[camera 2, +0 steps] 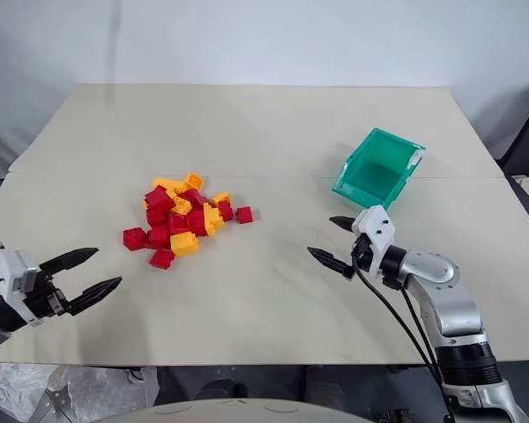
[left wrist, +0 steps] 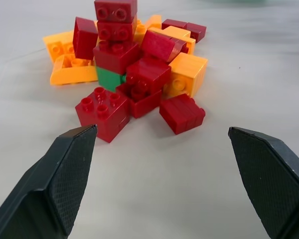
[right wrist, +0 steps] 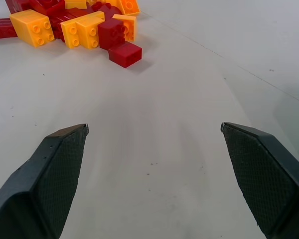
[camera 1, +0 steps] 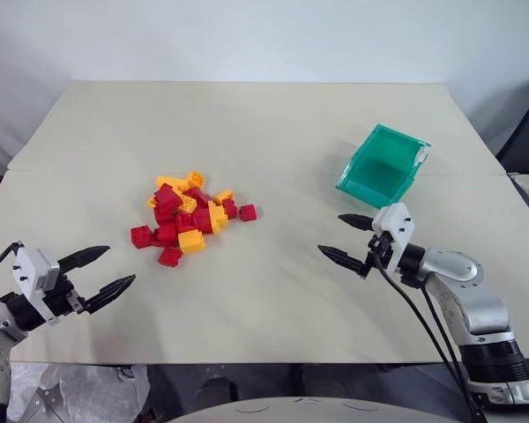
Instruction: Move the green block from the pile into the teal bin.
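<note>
The pile [camera 1: 187,217] of red and yellow-orange bricks lies at the table's middle left. In the left wrist view the green block [left wrist: 108,78] peeks out low in the pile [left wrist: 134,64], wedged under red bricks. The teal bin [camera 1: 384,165] sits tilted at the right, its mouth facing me. My left gripper [camera 1: 101,274] hovers open near the table's front left edge, pointing toward the pile, well short of it. My right gripper [camera 1: 349,240] is open just in front of the bin, empty, aimed left toward the pile [right wrist: 74,22].
The beige table [camera 1: 273,132] has a seam running across it behind the pile. A lone red brick [camera 1: 248,212] lies at the pile's right side. A dark object [camera 1: 525,141] stands off the table's right edge.
</note>
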Controlling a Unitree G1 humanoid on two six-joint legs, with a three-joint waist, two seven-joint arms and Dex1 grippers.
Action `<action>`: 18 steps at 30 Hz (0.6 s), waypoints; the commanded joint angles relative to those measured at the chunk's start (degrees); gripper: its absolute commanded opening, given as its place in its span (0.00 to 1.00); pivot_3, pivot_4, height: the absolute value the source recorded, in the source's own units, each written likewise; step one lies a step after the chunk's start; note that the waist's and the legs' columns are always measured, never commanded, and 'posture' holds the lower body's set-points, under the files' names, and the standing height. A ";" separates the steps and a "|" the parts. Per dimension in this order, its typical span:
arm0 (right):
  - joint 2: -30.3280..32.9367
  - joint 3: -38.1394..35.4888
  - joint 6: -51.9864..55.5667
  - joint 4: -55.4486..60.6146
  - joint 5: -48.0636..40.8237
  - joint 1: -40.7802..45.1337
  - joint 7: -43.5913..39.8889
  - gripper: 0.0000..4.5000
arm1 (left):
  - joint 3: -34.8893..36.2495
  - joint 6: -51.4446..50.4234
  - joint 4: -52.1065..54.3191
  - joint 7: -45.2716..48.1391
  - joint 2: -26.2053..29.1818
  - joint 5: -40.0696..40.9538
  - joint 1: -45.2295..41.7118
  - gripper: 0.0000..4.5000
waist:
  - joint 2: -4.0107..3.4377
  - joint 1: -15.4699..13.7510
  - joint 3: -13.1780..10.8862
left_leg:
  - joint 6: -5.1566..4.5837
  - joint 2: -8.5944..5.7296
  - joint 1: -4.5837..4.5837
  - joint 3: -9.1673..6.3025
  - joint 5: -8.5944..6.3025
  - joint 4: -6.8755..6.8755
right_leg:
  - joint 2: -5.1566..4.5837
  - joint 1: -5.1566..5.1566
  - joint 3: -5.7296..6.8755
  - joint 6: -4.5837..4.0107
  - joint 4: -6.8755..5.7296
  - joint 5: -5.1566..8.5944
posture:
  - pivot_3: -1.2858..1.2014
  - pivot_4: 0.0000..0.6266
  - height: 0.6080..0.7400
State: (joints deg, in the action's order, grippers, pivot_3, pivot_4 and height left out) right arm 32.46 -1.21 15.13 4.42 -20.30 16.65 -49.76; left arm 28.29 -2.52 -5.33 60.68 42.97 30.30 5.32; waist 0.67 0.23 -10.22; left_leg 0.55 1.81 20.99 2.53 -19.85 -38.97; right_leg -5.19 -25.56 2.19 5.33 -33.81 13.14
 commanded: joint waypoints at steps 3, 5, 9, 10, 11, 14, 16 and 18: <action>-0.46 -0.14 -0.29 1.13 -0.35 1.25 0.20 0.99 | 1.02 -1.38 1.87 -3.02 0.17 0.06 -0.95 1.00 | 0.00 0.02 0.00 | 0.00 0.00 0.00 0.01 0.00 0.00 | 0.01 0.00 0.00 0.00 -0.02 0.00 | 0.52 0.24 1.00; -1.02 0.38 -0.02 1.28 -0.61 2.20 0.31 0.99 | 1.44 -3.76 3.88 -5.59 -0.30 1.17 -1.30 1.00 | 0.00 0.02 0.00 | 0.00 0.00 0.00 0.00 0.00 0.00 | 0.01 0.00 0.00 0.01 -0.04 0.00 | 0.52 0.24 1.00; -2.32 1.44 1.37 2.35 -1.66 4.22 -0.19 0.99 | 1.83 -3.61 4.62 -6.55 0.11 0.58 -1.23 1.00 | 0.00 0.04 0.00 | 0.00 0.00 0.00 0.00 0.00 -0.01 | 0.01 0.00 0.00 0.02 -0.06 -0.01 | 0.52 0.24 1.00; -2.62 1.72 1.70 2.43 -1.84 4.78 -0.41 0.99 | 2.21 -3.75 5.04 -5.57 0.05 1.78 -1.12 1.00 | 0.00 0.04 0.00 | 0.00 0.00 0.00 0.00 0.00 -0.01 | 0.01 0.00 0.00 0.02 -0.06 -0.01 | 0.52 0.24 1.00; -2.98 2.25 1.96 2.49 -2.00 5.62 -0.78 1.00 | 1.88 -3.17 5.21 -4.60 0.53 1.36 -0.68 0.96 | 0.00 0.05 0.00 | 0.00 0.01 0.00 0.00 0.00 -0.01 | 0.02 0.00 0.00 0.02 -0.06 -0.01 | 0.52 0.24 1.00; -3.91 3.55 2.89 3.17 -2.73 7.71 -1.88 1.00 | 2.23 -4.46 7.39 -4.75 0.08 2.25 0.41 0.79 | 0.00 0.13 0.00 | 0.00 0.02 0.00 0.00 0.00 -0.01 | 0.04 0.00 0.00 0.02 -0.06 -0.01 | 0.52 0.24 1.00; -4.66 4.41 3.42 3.36 -3.15 9.29 -2.41 1.00 | 2.41 -4.23 9.41 -4.31 -0.50 3.01 0.94 0.67 | 0.00 0.08 0.00 | 0.00 0.03 0.02 -0.02 0.00 -0.01 | 0.04 0.00 0.00 0.02 -0.06 -0.01 | 0.52 0.24 1.00; -5.49 5.30 3.61 3.32 -3.21 10.79 -2.60 1.00 | 1.69 -3.73 11.13 -2.88 -0.48 3.14 1.65 0.53 | -0.01 0.09 0.00 | 0.00 0.03 0.02 -0.02 0.00 -0.02 | 0.02 0.00 0.00 0.02 -0.06 -0.01 | 0.52 0.24 1.00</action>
State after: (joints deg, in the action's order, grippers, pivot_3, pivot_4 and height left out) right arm 27.45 4.21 18.86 5.17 -22.19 26.36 -51.90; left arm 29.14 -7.04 2.96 56.67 42.55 32.09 6.32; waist 0.66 0.32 -10.22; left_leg 0.55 1.82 21.01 2.51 -19.85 -38.99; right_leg -5.20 -25.56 2.19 5.35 -33.87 13.13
